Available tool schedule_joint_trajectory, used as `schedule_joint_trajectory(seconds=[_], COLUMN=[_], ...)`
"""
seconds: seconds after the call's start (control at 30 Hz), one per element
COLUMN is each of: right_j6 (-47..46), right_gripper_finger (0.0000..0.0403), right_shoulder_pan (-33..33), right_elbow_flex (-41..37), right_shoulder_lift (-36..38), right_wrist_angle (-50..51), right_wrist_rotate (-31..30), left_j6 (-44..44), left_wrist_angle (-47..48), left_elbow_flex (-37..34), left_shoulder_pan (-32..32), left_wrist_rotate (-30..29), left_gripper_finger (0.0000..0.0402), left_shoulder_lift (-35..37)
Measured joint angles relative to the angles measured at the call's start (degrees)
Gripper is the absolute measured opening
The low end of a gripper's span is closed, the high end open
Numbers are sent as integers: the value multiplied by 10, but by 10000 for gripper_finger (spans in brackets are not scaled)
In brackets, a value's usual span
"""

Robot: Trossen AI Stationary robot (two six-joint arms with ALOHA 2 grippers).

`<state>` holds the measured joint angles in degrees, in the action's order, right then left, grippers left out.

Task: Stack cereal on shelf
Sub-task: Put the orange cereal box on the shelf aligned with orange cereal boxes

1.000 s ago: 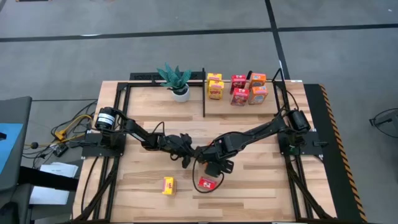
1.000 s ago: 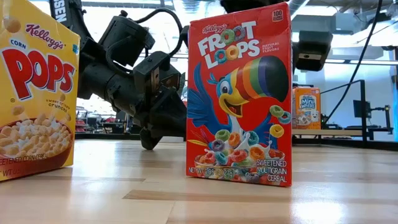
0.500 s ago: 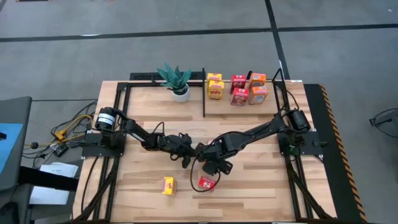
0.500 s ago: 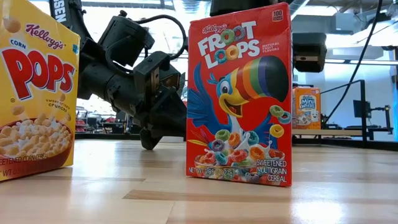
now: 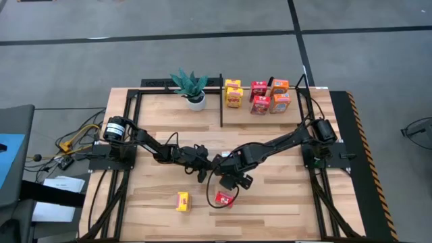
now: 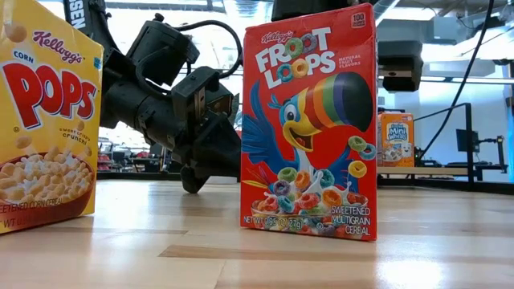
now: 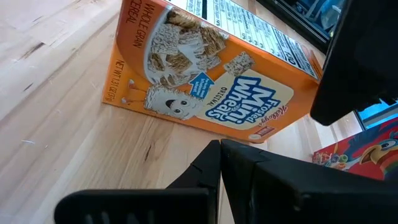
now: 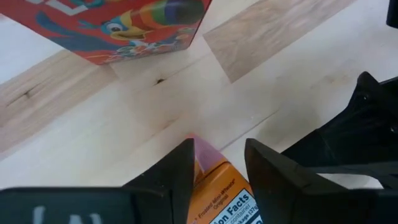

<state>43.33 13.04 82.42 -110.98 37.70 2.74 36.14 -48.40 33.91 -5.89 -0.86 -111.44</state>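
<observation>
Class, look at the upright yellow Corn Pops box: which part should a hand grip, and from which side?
Probably from above, pinching front and back faces near the top edge of the Corn Pops box: it stands upright, thin front to back, apart from the red Froot Loops box.

Both dark arms meet mid-counter: left gripper (image 5: 202, 174) just beside right gripper (image 5: 228, 182). Small red cardboard cereal box (image 5: 224, 198) and small yellow cardboard cereal box (image 5: 182, 200) stand near the front edge. Six more boxes sit on the black-framed light wood shelf (image 5: 297, 101), beside a potted green plant (image 5: 191, 86).
</observation>
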Motion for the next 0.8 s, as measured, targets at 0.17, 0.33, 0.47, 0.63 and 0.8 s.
schedule_joint_trajectory(seconds=[0.17,0.33,0.47,0.63,0.8], right_j6=[0,3,43,100,145], right_gripper_finger=[193,256,289,299,300], right_shoulder_pan=[1,1,3,9,7], right_elbow_flex=[23,47,54,54,54], right_shoulder_lift=[0,0,0,0,0], right_wrist_angle=[15,55,117,125,96], right_wrist_rotate=[1,1,-2,-25,-32], left_j6=[0,0,-1,-1,3], left_wrist_angle=[0,0,0,0,0], left_elbow_flex=[0,0,0,0,0], left_shoulder_pan=[0,0,0,-1,-1], left_wrist_rotate=[0,1,2,2,2], left_gripper_finger=[0,0,0,0,0], left_shoulder_lift=[0,0,0,0,0])
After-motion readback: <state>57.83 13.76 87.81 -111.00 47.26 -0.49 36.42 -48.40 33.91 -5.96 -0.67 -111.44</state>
